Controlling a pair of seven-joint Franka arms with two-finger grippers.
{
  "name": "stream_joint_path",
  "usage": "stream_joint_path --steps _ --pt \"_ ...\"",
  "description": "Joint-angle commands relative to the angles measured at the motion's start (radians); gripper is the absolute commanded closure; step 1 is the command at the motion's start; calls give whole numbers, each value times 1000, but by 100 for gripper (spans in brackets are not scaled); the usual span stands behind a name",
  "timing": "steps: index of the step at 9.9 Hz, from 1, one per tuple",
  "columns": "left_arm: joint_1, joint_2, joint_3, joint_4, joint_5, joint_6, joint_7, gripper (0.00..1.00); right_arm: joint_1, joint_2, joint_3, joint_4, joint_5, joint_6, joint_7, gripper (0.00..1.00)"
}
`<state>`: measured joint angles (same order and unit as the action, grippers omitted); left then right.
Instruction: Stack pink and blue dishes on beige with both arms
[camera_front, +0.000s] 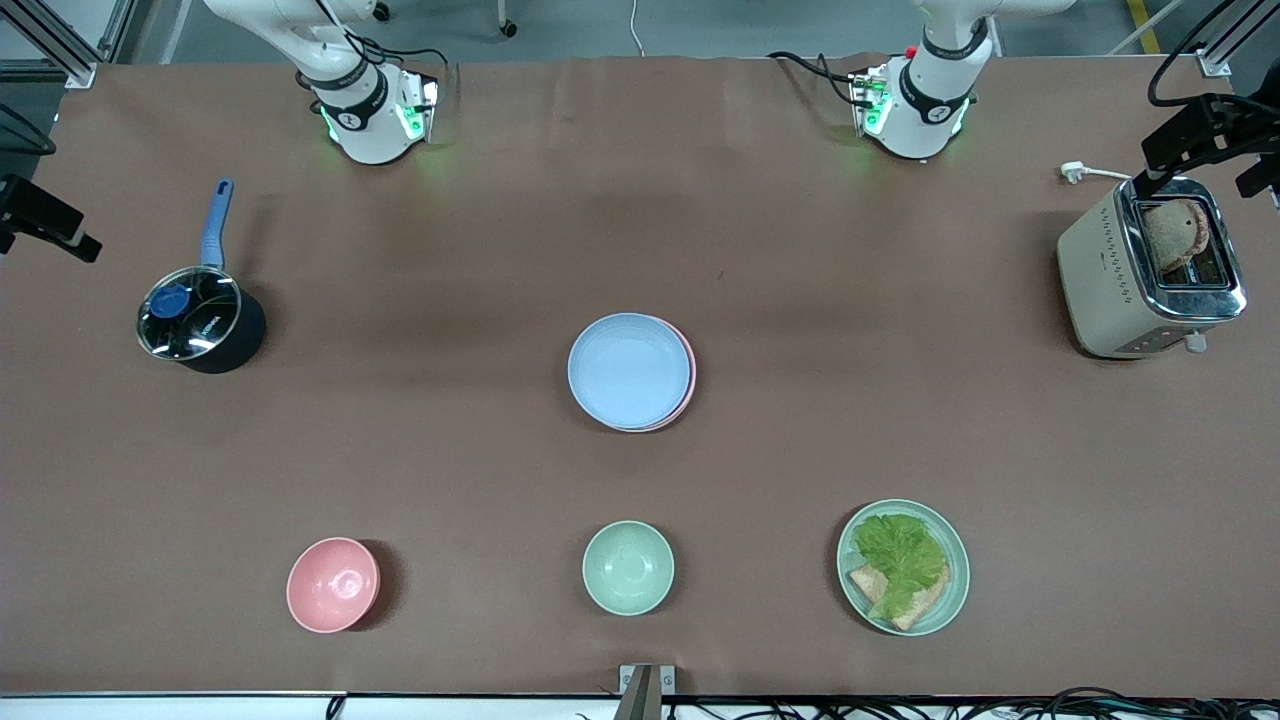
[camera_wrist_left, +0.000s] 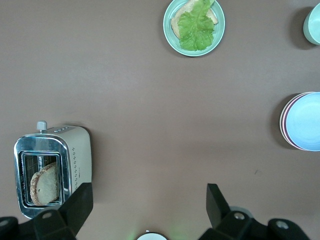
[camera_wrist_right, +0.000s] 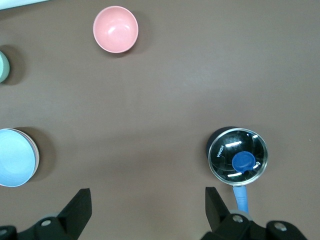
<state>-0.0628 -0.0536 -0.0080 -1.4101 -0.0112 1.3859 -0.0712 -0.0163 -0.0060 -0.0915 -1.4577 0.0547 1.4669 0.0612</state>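
Observation:
The pale blue plate (camera_front: 628, 368) lies on top of a stack at the table's middle. The pink plate (camera_front: 690, 372) shows only as a thin rim under it, on the side toward the left arm's end. The beige plate is hidden. The left wrist view catches the blue plate (camera_wrist_left: 307, 121) and the pink rim (camera_wrist_left: 283, 120) at its edge; the right wrist view shows the blue plate (camera_wrist_right: 15, 157) too. My left gripper (camera_wrist_left: 147, 192) hangs open high over bare table near its base. My right gripper (camera_wrist_right: 147, 195) is likewise open and empty near its base, beside the saucepan.
A lidded saucepan (camera_front: 190, 320) with a blue handle stands toward the right arm's end. A toaster (camera_front: 1150, 270) holding bread stands toward the left arm's end. Nearest the front camera are a pink bowl (camera_front: 333, 584), a mint bowl (camera_front: 628, 567) and a mint plate (camera_front: 955, 590) with lettuce and bread.

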Motion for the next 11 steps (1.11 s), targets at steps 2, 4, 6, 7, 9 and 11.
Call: stream_joint_path --steps 2,4,6,7,9,11 --pt "9 9 -18 -26 4 -18 -50 0 10 14 -7 19 -76 -20 -7 0" --pt "12 9 -18 -26 0 -18 -30 0 10 14 2 20 -82 -20 -7 0" --pt "14 9 -18 -27 0 -19 -27 0 10 14 1 20 -82 -20 -7 0" --pt "14 9 -17 -26 -1 -19 -27 0 10 14 1 20 -82 -20 -7 0" --pt "15 9 -17 -26 -4 -19 -27 0 9 14 -2 20 -82 -20 -7 0" --pt "15 9 -15 -24 -4 -19 -27 0 9 14 -2 20 -82 -20 -7 0"
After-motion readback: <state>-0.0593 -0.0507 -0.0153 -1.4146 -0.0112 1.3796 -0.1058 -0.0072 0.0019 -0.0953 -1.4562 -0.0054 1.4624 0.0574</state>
